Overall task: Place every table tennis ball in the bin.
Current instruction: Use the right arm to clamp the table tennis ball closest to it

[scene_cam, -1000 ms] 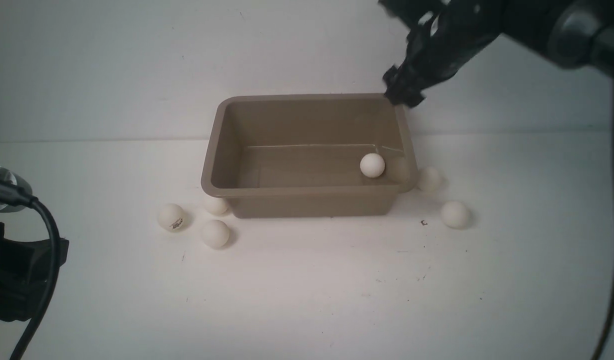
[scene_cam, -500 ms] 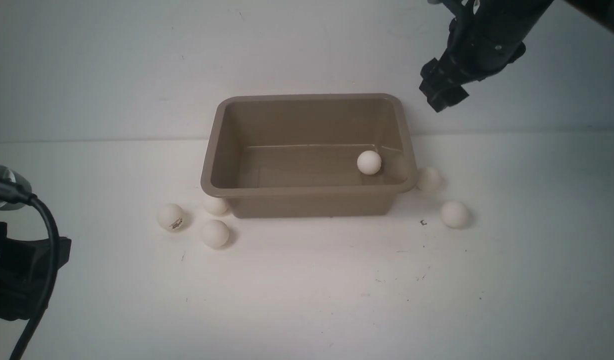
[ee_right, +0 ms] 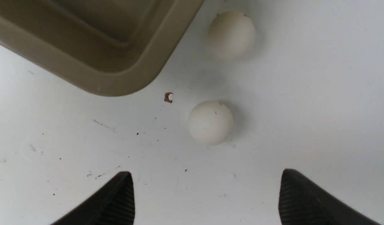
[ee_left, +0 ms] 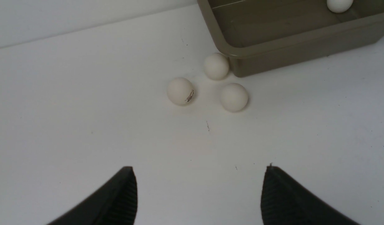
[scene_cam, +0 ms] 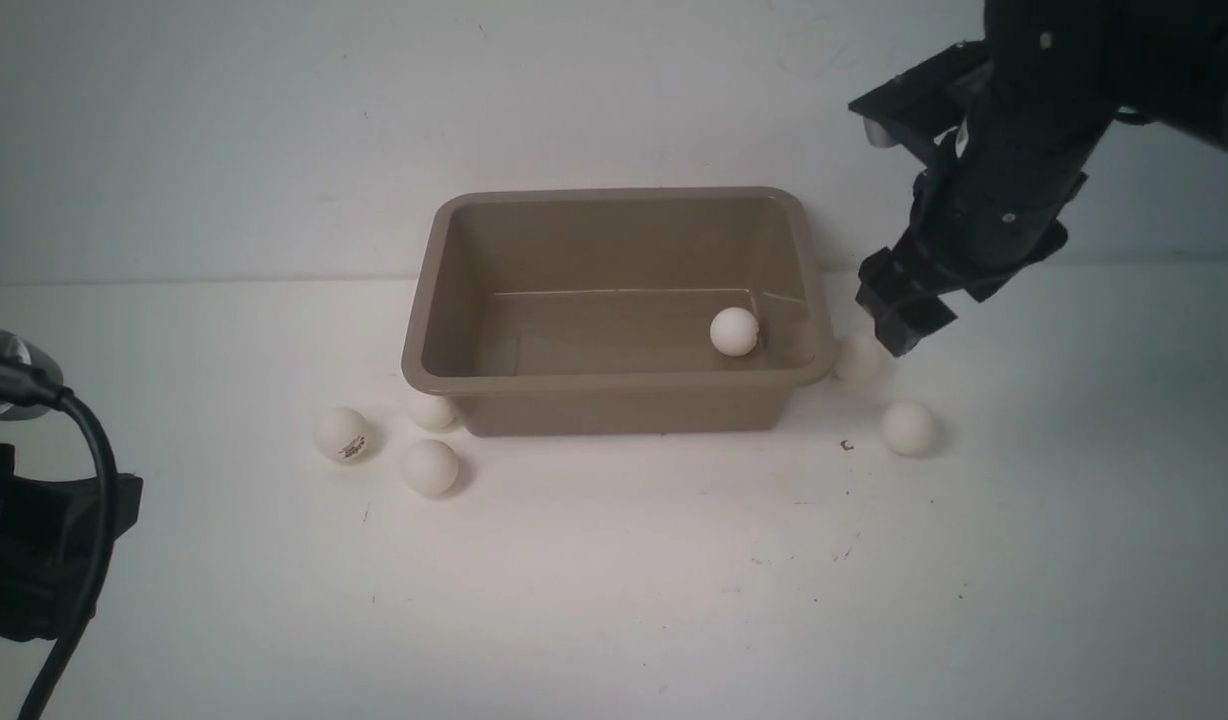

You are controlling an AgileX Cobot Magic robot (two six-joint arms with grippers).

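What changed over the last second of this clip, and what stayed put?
The right gripper, open and empty, swung from above the far right corner of the bin out to the right and down toward the two balls beside it. The ball inside the bin rolled slightly left. Nothing was grasped or released. The left gripper and all five balls on the table stayed put.

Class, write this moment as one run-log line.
right gripper open, near two balls right of bin | left gripper open, apart from three balls | bin holds one ball
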